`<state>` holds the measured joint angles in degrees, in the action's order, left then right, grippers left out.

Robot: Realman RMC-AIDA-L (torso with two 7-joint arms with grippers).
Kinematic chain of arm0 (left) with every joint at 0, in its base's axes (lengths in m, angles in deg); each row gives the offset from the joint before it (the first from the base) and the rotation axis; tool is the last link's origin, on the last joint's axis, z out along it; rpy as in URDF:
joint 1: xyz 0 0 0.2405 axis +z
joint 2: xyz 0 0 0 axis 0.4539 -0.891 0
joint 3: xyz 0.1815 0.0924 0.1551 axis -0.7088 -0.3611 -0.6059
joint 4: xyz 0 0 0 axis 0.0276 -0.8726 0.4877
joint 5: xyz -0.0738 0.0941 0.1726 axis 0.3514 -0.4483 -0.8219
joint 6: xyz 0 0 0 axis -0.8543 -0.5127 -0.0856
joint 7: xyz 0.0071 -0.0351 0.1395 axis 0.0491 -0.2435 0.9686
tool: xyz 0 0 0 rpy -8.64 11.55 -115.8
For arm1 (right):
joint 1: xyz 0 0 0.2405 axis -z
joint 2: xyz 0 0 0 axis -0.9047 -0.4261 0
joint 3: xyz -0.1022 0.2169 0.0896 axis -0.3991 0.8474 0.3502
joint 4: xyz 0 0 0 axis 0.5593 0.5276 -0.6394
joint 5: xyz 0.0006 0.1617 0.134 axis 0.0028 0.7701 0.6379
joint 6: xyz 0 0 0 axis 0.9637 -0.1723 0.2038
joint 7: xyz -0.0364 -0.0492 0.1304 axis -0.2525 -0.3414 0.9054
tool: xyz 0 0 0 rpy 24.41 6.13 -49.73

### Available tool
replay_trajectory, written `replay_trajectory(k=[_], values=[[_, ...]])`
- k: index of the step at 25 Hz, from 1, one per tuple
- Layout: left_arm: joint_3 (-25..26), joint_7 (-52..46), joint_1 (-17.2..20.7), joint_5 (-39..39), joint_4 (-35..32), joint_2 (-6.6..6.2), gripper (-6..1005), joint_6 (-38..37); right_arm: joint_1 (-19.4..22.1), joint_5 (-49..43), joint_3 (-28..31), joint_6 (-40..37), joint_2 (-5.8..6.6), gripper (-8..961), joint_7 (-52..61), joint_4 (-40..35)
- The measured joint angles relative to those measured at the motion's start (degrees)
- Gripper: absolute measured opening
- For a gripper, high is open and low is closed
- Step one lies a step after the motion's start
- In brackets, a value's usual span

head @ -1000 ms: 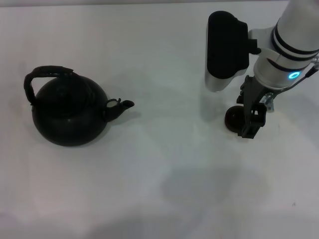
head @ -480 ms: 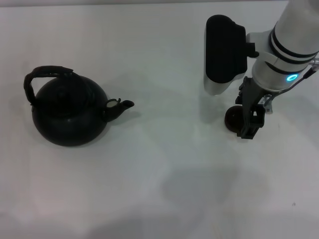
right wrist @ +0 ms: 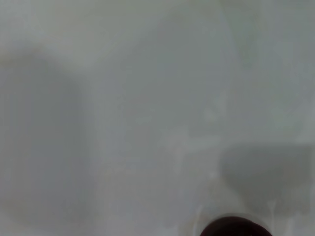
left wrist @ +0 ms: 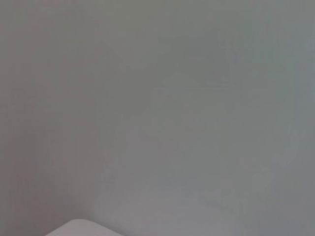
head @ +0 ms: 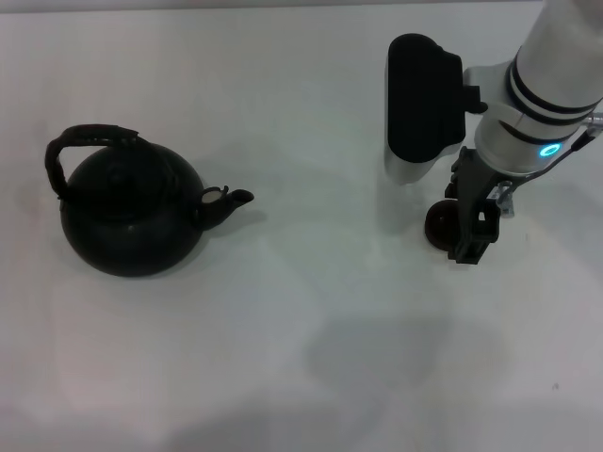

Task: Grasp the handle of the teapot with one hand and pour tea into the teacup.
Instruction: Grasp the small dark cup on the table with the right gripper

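Right gripper open at teacup, teapot only in head view, left gripper unseen.

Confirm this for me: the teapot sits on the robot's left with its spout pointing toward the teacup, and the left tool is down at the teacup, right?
Not quite. The arm at the teacup is the robot's right one: the head view shows the right tool beside it. The left arm is not in view. The teapot does sit on the left, spout toward the cup.
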<state>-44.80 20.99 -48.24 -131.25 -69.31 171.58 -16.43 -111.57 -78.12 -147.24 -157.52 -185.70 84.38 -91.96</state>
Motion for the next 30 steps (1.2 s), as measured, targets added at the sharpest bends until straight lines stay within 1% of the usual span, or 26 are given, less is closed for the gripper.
replay_trajectory(k=[25,30], values=[[0.15,-0.02,0.24,0.17,0.05,0.04,766,-0.13,-0.26,0.20,-1.22,2.96,0.00,860,0.00,2.18],[0.23,0.00,0.16,0.17,0.05,-0.03,767,-0.02,-0.43,0.31,-1.94,2.86,0.01,809,0.00,2.26]])
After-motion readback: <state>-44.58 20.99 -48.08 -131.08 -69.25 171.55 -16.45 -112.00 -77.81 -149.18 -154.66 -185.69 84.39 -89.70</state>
